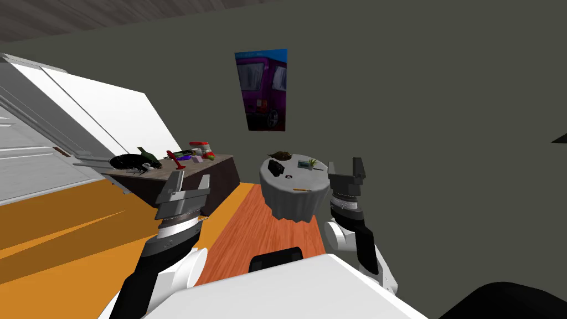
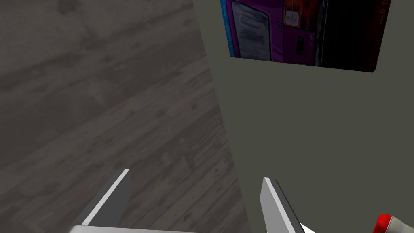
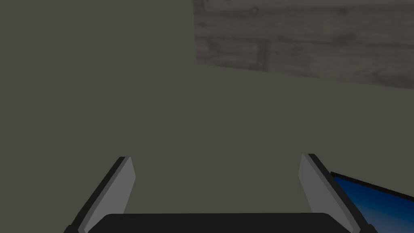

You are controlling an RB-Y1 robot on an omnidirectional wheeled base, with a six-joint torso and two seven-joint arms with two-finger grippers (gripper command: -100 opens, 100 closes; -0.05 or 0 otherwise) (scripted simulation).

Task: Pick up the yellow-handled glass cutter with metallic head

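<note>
The glass cutter [image 1: 302,190], a thin yellow stick with a small dark end, lies near the front edge of a small round grey table [image 1: 293,202] in the head view. My right gripper [image 1: 346,167] is raised just right of that table, fingers open and empty. My left gripper [image 1: 190,183] is raised well to the table's left, in front of a dark sideboard, also open and empty. In the left wrist view the left gripper [image 2: 196,190] stands open; in the right wrist view the right gripper [image 3: 214,172] stands open.
On the round table lie a black box [image 1: 276,166], a brown object [image 1: 280,155], a small teal item [image 1: 304,164] and a little plant [image 1: 313,162]. A dark sideboard [image 1: 191,180] to the left holds several objects. A van poster [image 1: 263,88] hangs on the wall. Wooden floor runs toward the table.
</note>
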